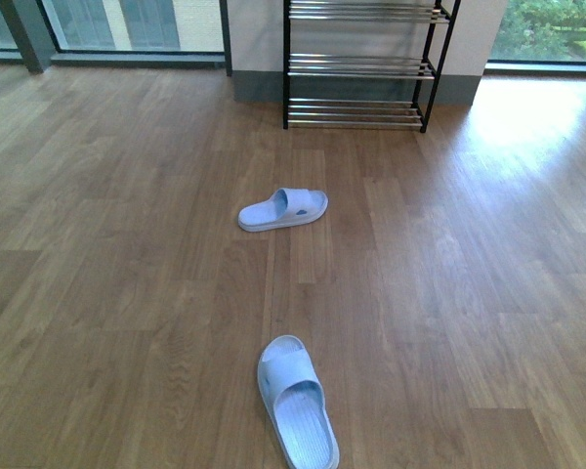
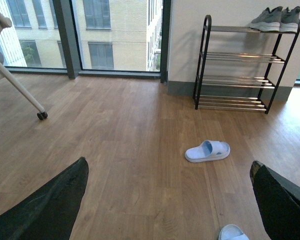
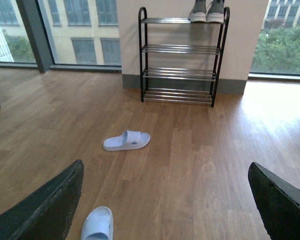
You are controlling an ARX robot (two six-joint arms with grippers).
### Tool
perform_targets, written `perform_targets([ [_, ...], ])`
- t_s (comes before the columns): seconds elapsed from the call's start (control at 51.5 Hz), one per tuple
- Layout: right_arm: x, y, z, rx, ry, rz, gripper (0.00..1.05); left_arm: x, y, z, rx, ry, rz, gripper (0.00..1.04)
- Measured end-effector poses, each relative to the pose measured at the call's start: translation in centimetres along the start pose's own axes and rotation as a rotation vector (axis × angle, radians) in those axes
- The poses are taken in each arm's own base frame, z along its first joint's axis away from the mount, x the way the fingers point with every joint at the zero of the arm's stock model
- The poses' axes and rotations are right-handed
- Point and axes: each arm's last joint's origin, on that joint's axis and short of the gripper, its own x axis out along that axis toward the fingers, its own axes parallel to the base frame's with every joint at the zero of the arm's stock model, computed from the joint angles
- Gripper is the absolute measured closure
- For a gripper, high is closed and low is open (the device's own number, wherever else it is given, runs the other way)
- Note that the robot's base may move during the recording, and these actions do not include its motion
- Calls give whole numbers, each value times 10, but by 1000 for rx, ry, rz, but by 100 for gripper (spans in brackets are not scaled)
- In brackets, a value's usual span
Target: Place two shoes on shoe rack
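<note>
Awaiting the first pickup, left gripper (image 2: 168, 165) and right gripper (image 3: 166, 165) gape wide and empty, so one should next reach the near slipper (image 1: 297, 401), then the rack (image 1: 356, 66).

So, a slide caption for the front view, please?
Near slipper and far slipper lie on wooden floor before the shoe rack.

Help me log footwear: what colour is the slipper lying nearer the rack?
Pale blue; the slipper shows best in the front view.

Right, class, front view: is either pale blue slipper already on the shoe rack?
No, the far slipper and the near slipper both lie on the floor, short of the shoe rack.
</note>
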Motion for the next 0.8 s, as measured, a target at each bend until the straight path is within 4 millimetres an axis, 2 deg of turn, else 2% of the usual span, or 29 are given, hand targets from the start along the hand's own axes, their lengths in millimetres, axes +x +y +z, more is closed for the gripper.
perform_targets([
  [0.797, 0, 0, 0, 0, 0, -1, 9, 0, 0, 0, 0, 0, 0, 9],
])
